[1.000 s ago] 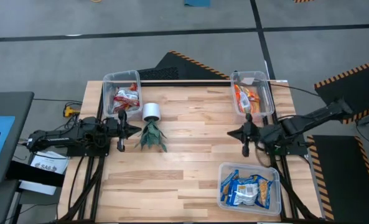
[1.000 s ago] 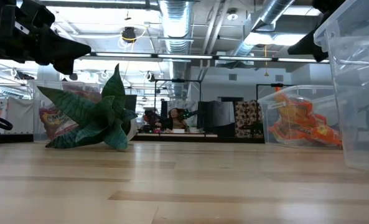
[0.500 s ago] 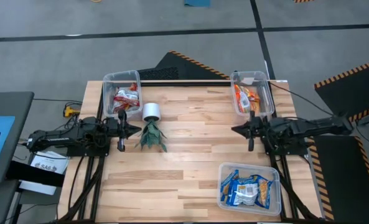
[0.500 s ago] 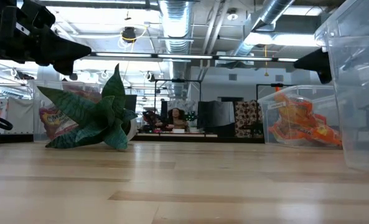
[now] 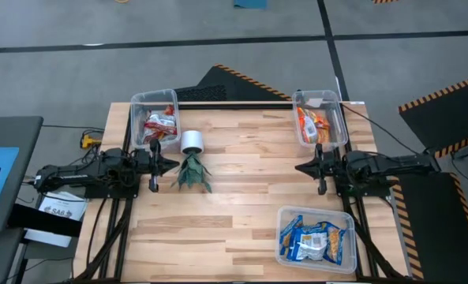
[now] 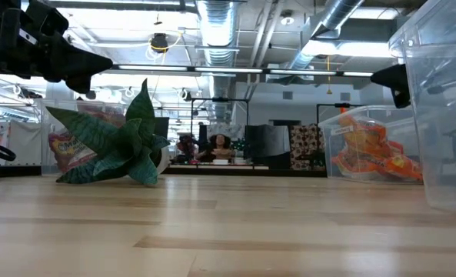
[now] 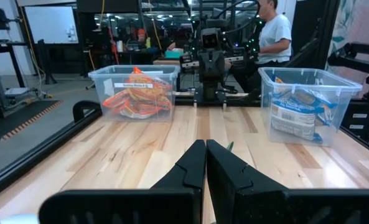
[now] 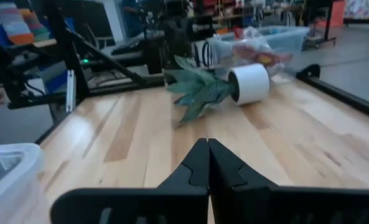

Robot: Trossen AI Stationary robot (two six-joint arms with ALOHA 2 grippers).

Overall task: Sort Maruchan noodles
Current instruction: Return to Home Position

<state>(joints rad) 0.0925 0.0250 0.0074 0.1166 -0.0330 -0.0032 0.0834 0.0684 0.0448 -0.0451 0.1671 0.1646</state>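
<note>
The Maruchan packets all lie inside three clear bins: red-and-white ones (image 5: 160, 125) in the far-left bin (image 5: 139, 100), orange ones (image 5: 314, 124) in the far-right bin (image 5: 320, 95), blue-and-white ones (image 5: 316, 237) in the near-right bin (image 5: 282, 213). My left gripper (image 5: 177, 165) is shut and empty at the table's left edge, pointing toward the middle, next to the tipped plant. My right gripper (image 5: 298, 168) is shut and empty at the right edge, between the two right bins. In the wrist views both pairs of fingers (image 7: 205, 147) (image 8: 207, 144) are closed together above bare wood.
A small green plant (image 5: 192, 173) in a white pot (image 5: 192, 142) lies tipped on its side on the table near the left gripper. The wooden tabletop (image 5: 241, 189) between the arms is otherwise bare. A person (image 7: 272, 31) sits beyond the table's right side.
My right arm has drawn back toward the table's right edge and stretched out level, its gripper shifting slightly to the right. The left arm, the bins and the plant have stayed where they were.
</note>
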